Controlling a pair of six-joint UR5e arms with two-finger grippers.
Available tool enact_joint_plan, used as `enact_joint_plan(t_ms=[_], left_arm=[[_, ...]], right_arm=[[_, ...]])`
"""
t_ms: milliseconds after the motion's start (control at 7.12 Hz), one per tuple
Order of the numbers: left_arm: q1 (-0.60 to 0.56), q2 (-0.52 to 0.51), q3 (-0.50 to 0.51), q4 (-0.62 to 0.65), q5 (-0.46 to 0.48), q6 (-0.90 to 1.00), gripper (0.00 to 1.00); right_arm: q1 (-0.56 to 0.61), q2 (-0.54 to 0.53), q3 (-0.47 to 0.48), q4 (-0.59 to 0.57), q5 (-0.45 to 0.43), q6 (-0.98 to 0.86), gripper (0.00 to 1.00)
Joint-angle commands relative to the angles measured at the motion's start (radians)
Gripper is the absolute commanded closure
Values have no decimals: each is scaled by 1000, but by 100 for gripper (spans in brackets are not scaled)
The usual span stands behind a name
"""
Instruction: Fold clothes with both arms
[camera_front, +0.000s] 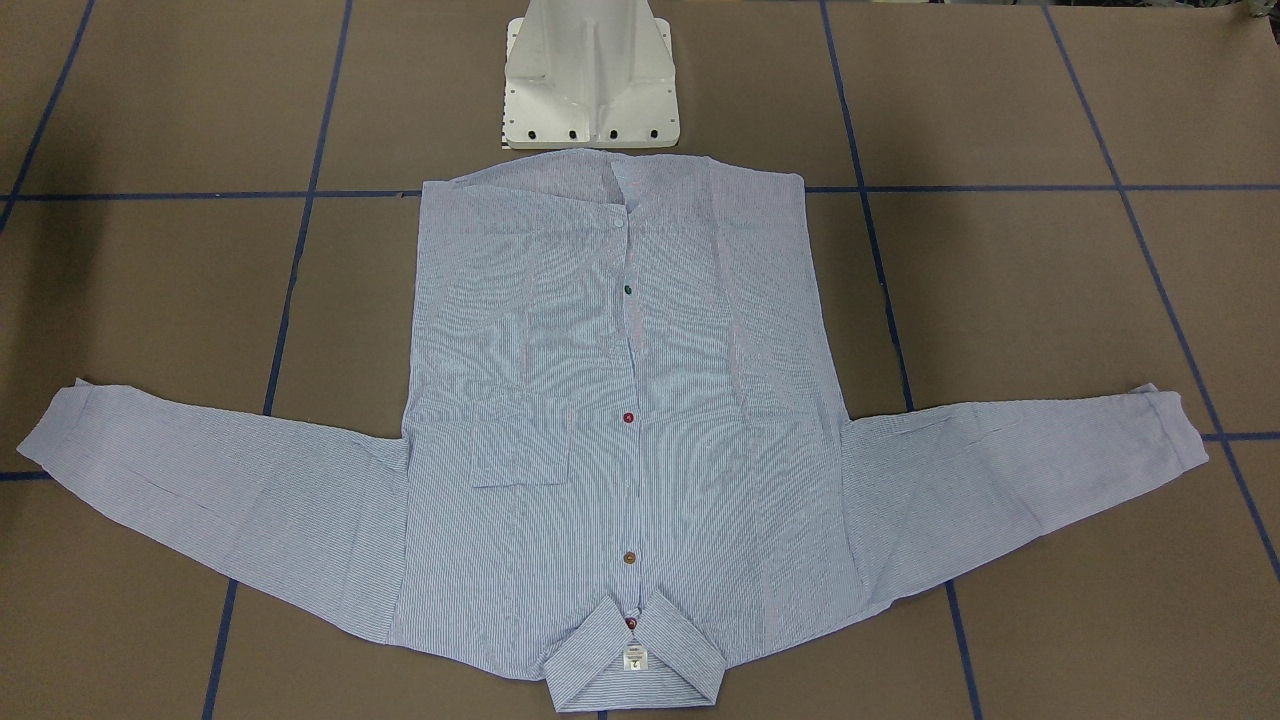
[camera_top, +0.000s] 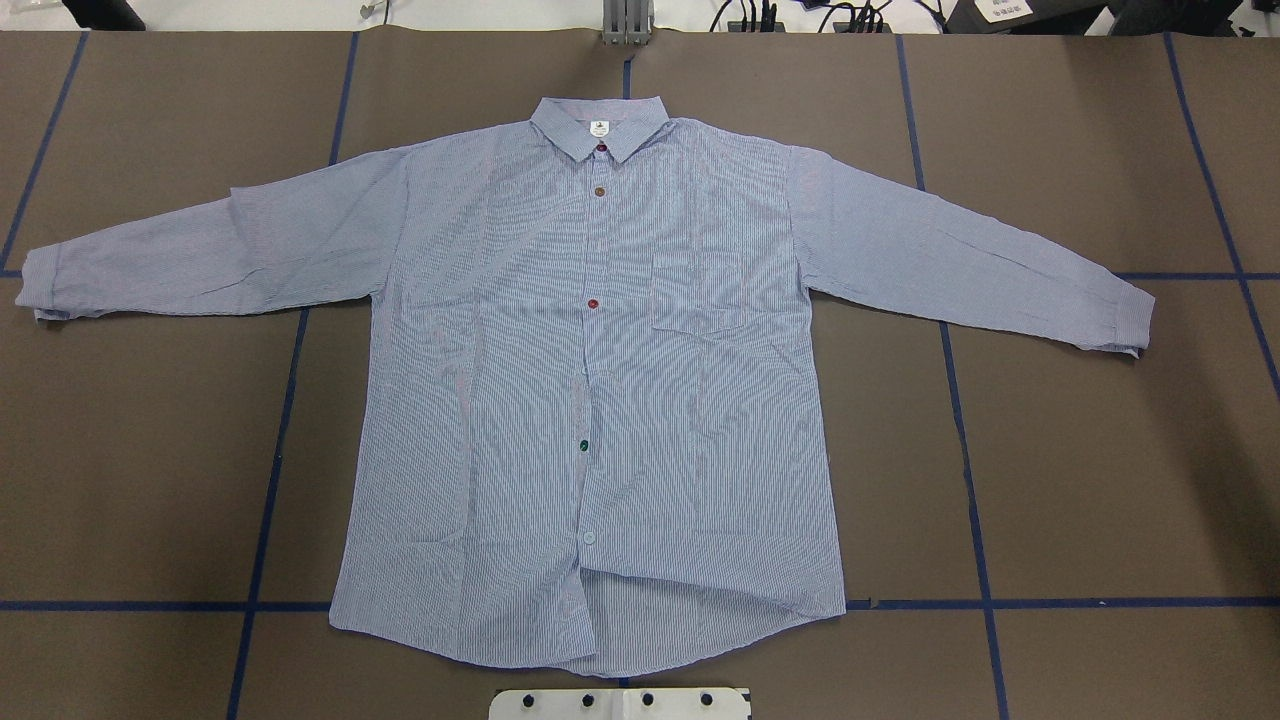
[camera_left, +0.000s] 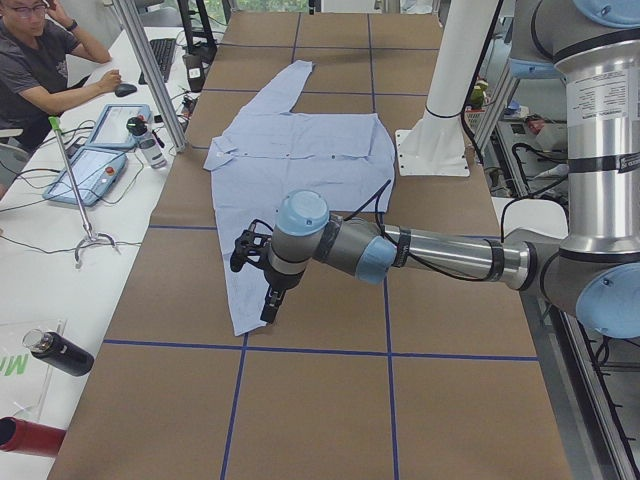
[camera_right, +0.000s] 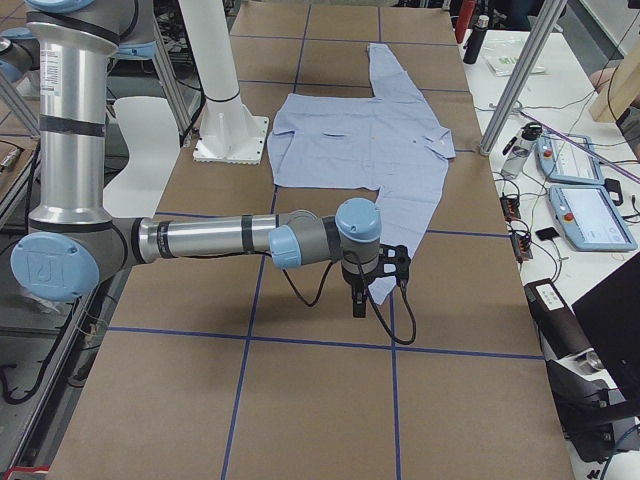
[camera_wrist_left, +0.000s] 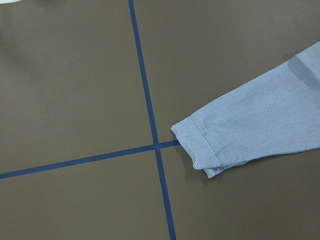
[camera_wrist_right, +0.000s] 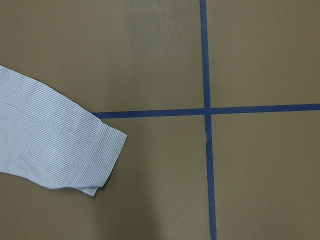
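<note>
Front-facing view: shirt lies flat on the brown table, front up and buttoned. Hem is nr the white pedestal base, collar on the side away from the robot, sleeves spread wide to both sides. No arm in this pic.

Overhead: same layout seen from behind the robot. Chest pocket sits on the robot's right half. Buttons run down the middle: red, brown, red, green, white. Left sleeve and right sleeve slant outward across the blue tape lines.

Ext. left: left arm stretches high over the table, left gripper pointing down by the near sleeve end. Can't tell whether its fingers are apart or together, but it touches no cloth. An operator sits at the side bench.

Ext. right: right arm reaches out likewise, right gripper pointing down at the near sleeve end. Finger spacing can't be told here either, but it holds nothing.

Left wrist cam: left cuff lies flat, its corner just beside a tape crossing. No fingers in frame.

Right wrist cam: right cuff lies flat, with one tape line running up to the sleeve edge and the crossing well apart from it. No fingers in frame.
</note>
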Motion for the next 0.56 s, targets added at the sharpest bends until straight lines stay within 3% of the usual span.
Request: enact_joint_plan(t_ms=[0,421], left_arm=[[0,12,-16,-11,-5,10,1],[0,14,-19,-13,2,10,1]], right_arm=[[0,5,4,-9,28,0,0],[-26,-10,-17,-1,30,-2,0]])
